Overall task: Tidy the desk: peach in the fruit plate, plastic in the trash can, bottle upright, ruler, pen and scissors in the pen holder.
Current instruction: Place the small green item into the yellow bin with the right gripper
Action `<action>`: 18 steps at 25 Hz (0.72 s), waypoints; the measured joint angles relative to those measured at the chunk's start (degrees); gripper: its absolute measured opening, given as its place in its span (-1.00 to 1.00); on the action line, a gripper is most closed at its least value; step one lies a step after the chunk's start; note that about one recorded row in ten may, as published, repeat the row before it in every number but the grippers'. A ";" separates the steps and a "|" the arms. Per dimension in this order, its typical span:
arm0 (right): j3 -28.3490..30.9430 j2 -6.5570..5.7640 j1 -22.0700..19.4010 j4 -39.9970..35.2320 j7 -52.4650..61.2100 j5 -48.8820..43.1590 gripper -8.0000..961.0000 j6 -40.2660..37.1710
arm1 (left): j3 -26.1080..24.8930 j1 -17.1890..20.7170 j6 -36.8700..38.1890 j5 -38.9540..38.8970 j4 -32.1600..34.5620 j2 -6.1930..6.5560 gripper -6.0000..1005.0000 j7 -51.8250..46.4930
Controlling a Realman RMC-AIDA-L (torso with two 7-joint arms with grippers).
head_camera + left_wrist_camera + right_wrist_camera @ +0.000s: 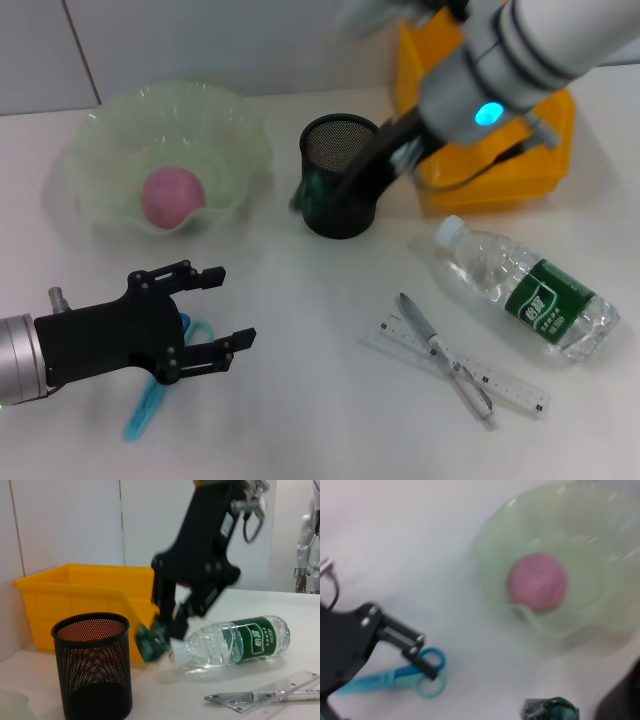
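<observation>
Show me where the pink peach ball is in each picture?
Head view: the peach sits inside the fruit plate, far left of the desk.
Left wrist view: not in it.
Right wrist view: the peach lies in the fruit plate.
Shared landmark: the scissors under the left gripper also show in the right wrist view.

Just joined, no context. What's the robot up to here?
Desk tidying, midway. The right gripper holds a crumpled green piece of plastic beside the pen holder, not yet at the trash can. The left gripper hangs open over the scissors. The peach already sits in the fruit plate. The bottle lies on its side; the pen lies across the ruler.
</observation>
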 joint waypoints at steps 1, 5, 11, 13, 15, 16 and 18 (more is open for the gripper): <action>3.34 -0.09 -0.96 -3.05 0.13 -1.00 -0.60 -1.02 | 0.00 0.00 0.01 0.00 0.01 0.00 0.58 0.02; 7.70 -0.19 -2.50 -7.21 0.70 -2.62 -0.59 -1.87 | 0.00 -0.03 0.06 0.00 0.10 0.00 0.58 0.10; 15.70 -1.10 -4.64 -10.86 0.85 -4.30 -0.59 -2.02 | 0.00 -0.10 0.20 0.00 0.21 0.00 0.58 0.12; 17.76 -1.26 -4.91 -10.80 0.71 -5.85 -0.59 -1.64 | 0.00 -0.12 0.20 0.00 0.21 0.00 0.58 0.13; 18.47 -1.28 -5.02 -10.75 0.65 -6.46 -0.59 -1.51 | 0.00 -0.15 0.21 0.00 0.21 0.00 0.58 0.13; 20.01 -1.33 -5.41 -10.71 0.53 -7.88 -0.59 -0.86 | 0.00 -0.17 0.21 0.00 0.21 0.00 0.58 0.13; 20.61 -1.36 -5.65 -10.69 0.49 -8.48 -0.59 -0.36 | 0.00 -0.17 0.21 0.00 0.21 0.00 0.58 0.13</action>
